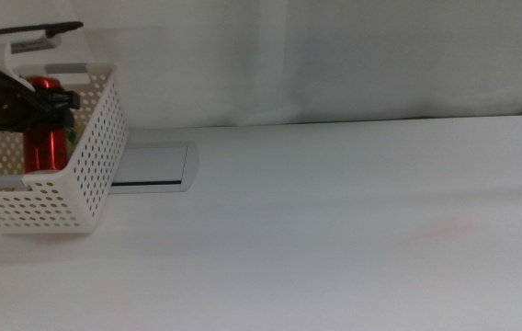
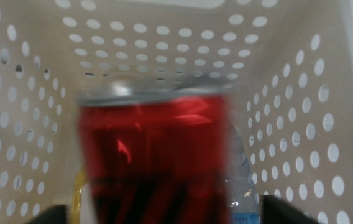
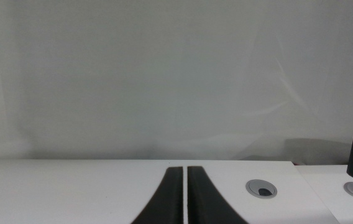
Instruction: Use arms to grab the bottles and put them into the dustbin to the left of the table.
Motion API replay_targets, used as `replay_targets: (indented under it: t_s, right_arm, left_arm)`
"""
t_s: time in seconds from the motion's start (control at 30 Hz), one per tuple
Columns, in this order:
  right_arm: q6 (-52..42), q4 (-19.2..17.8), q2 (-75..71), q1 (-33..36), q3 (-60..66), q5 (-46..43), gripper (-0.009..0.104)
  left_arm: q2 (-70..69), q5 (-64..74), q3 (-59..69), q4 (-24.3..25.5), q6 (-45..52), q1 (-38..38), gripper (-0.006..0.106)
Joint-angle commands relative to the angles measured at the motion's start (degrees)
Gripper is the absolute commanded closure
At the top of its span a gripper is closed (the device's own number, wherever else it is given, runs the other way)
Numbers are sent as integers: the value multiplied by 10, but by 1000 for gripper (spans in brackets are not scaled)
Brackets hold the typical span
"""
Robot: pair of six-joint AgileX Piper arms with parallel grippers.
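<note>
The white perforated dustbin (image 1: 86,175) stands at the table's (image 1: 334,230) left end. My left gripper (image 1: 63,99) hangs inside its rim, level with the top of the red soda can (image 1: 45,142), which lies on its side inside. In the left wrist view the can (image 2: 155,155) is blurred and fills the middle. The left gripper (image 2: 164,214) is open, its dark jaws at the lower corners, clear of the can's sides. A clear water bottle (image 2: 242,186) and a yellow tea bottle (image 2: 77,193) lie beneath in the dustbin (image 2: 288,93). The right gripper (image 3: 184,186) is shut and empty, outside the middle view.
A grey metal plate (image 1: 155,165) is set into the tabletop just right of the dustbin. A faint pink stain (image 1: 445,228) marks the table at the right. Round cable holes (image 3: 262,188) sit near the right gripper. A white curtain hangs behind the table.
</note>
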Motion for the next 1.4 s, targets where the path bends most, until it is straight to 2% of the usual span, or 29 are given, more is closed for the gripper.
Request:
replay_targets:
  t_s: [0.0, 0.3, 0.43, 0.63, 0.8, 0.9, 1.0, 1.03, 1.1, 1.23, 1.37]
  right_arm:
    - [-1, -2, -2, -3, 4, -1, 98]
    - [-1, -2, -2, -3, 4, -2, 98]
    - [-1, -2, -2, -3, 4, -2, 98]
    - [-1, -2, -2, -3, 4, -2, 98]
    - [-1, -2, -2, -3, 4, -1, 98]
    - [-1, -2, -2, -3, 4, -1, 98]
    - [-1, -2, -2, -3, 4, -1, 98]
    - [-1, -2, -2, -3, 4, -1, 98]
    - [-1, -2, -2, -3, 4, -1, 98]
    - [-1, -2, -2, -3, 4, -1, 98]
    - [-1, -2, -2, -3, 4, -1, 98]
  left_arm:
    - [-1, -7, -5, -16, -6, -1, 8]
    - [-37, 6, -5, -16, 14, -3, 9]
    - [-100, 17, -5, -31, 63, -6, 9]
    - [-220, 38, 2, -57, 71, -17, 9]
    - [-354, 6, 91, -75, 77, -41, 9]
    - [-449, -31, 169, -90, 120, -68, 12]
    - [-538, -53, 241, -103, 142, -89, 24]
    - [-566, -61, 266, -111, 141, -95, 32]
    - [-617, -74, 308, -133, 138, -95, 54]
    - [-703, -114, 405, -171, 132, -95, 104]
    - [-781, -154, 507, -185, 134, -95, 103]
